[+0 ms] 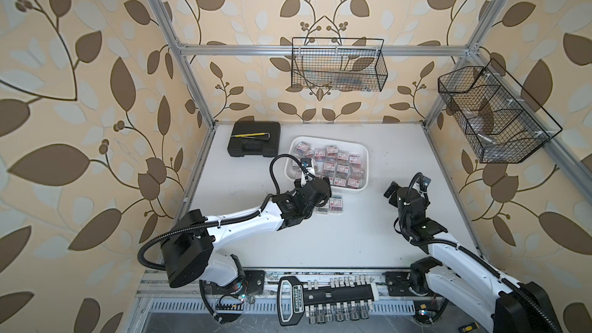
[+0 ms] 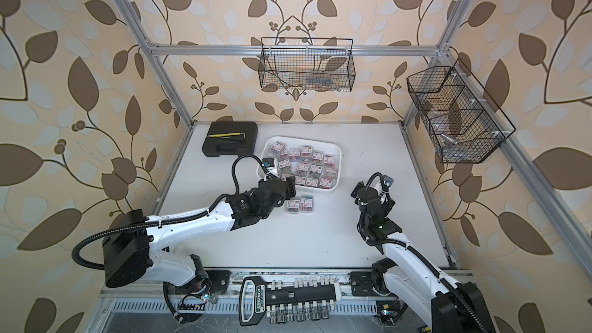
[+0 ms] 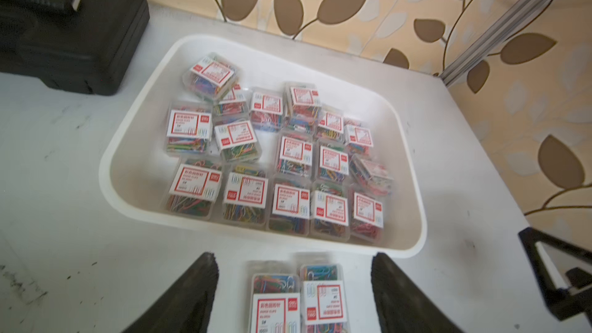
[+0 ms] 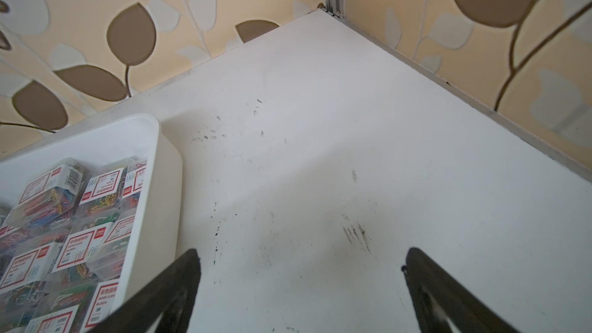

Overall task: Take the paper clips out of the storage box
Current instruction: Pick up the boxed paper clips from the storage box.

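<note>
1. Tray [image 3: 136, 148] lies just far of the left gripper [image 3: 294, 257], long axis left-right. Most clip boxes [image 3: 293, 152] sit inside, nearest row just past the near rim.
2. Left arm is nearer. Right gripper [image 4: 302, 253] sits right of tray, apart.
3. Left jaws spread, pinching nothing. Two boxes [image 3: 276, 302] lie on the table [image 4: 320, 123] between them, untouched, outside the tray.
4. Right jaws wide, empty.

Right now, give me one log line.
left gripper: open, above two paper clips boxes on table | right gripper: open, empty | storage box: many inside
</note>
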Robot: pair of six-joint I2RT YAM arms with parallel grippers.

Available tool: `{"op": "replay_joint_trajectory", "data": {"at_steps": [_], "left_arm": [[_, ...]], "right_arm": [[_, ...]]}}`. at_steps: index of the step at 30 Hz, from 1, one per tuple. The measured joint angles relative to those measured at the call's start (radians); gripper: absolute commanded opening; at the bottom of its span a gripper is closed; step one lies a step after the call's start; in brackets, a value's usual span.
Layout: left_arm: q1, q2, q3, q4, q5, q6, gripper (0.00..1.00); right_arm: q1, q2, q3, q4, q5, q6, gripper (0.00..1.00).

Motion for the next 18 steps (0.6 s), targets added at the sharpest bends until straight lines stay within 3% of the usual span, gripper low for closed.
{"op": "replay_joint_trajectory", "data": {"at_steps": [5, 14, 18], "left_arm": [[0.035, 0.108, 0.14, -0.015, -0.015, 0.066, 0.8], [0.233, 0.352, 0.356, -0.134, 0.105, 0.102, 0.81], [0.247, 0.442, 0.464, -0.207, 0.122, 0.127, 0.8]], "right_arm": [[0.002, 0.0, 0.0, 0.001, 0.0, 0.0, 1.0], [0.02, 0.027, 0.014, 0.005, 0.008, -0.009, 1.0], [0.037, 0.035, 0.023, 0.008, 0.019, -0.018, 1.0]]}}
